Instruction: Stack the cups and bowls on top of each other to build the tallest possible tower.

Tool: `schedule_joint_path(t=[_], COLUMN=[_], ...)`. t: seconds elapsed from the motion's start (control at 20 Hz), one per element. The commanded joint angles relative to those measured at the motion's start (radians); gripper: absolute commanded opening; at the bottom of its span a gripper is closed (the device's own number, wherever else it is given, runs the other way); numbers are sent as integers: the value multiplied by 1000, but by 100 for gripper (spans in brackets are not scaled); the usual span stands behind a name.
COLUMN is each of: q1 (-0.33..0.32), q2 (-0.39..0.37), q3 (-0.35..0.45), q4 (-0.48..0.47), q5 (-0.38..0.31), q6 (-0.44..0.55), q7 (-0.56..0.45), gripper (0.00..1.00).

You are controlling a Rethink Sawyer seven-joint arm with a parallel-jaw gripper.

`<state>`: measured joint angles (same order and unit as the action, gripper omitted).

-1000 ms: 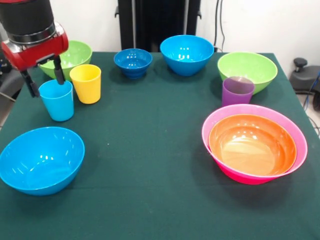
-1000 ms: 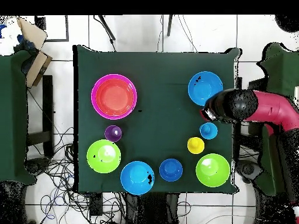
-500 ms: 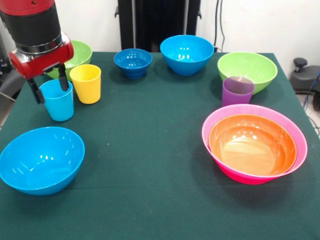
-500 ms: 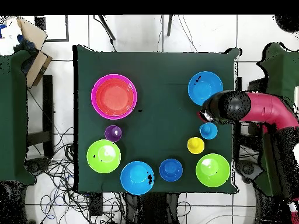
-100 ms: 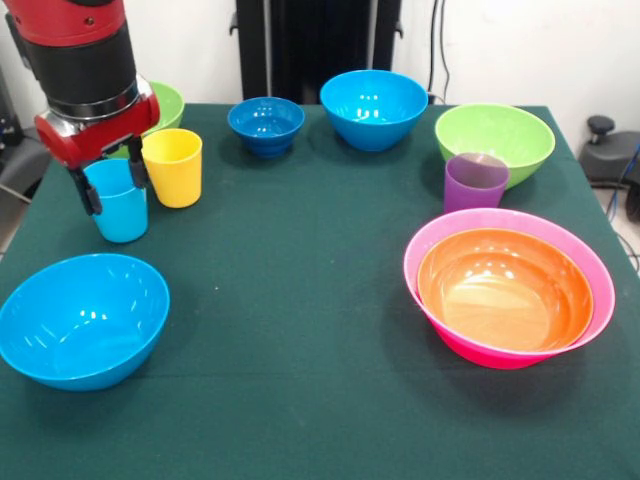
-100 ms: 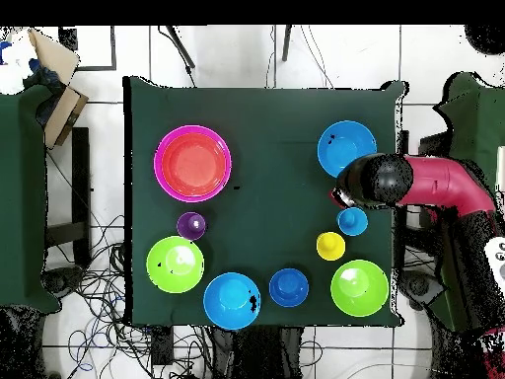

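A table covered in dark green cloth (image 5: 300, 300) carries everything. Along its far edge sit a lime green plastic bowl (image 5: 165, 100), a small dark-blue footed bowl (image 5: 266, 125), a bright blue glossy bowl (image 5: 374, 108) and a second lime green bowl (image 5: 495, 140), with a translucent purple tumbler (image 5: 474, 182) just in front of that last one. Nearer the middle stand a yellow plastic cup (image 5: 173, 166) and a light blue cup (image 5: 120, 203) side by side, another bright blue bowl (image 5: 82, 318) rests at the near left, and a large pink bowl (image 5: 590, 270) on the right has an orange bowl (image 5: 505, 288) nested inside it.
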<state>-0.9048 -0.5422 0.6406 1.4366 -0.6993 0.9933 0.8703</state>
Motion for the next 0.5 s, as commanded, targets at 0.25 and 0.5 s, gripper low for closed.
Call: schedule_joint_path(t=[0.25, 0.5], q1=[76, 100], q2=[76, 96], q3=[-33, -38], q4=[-77, -126], q5=[-81, -78], q6=[26, 59], q7=[-114, -129], gripper=[100, 100])
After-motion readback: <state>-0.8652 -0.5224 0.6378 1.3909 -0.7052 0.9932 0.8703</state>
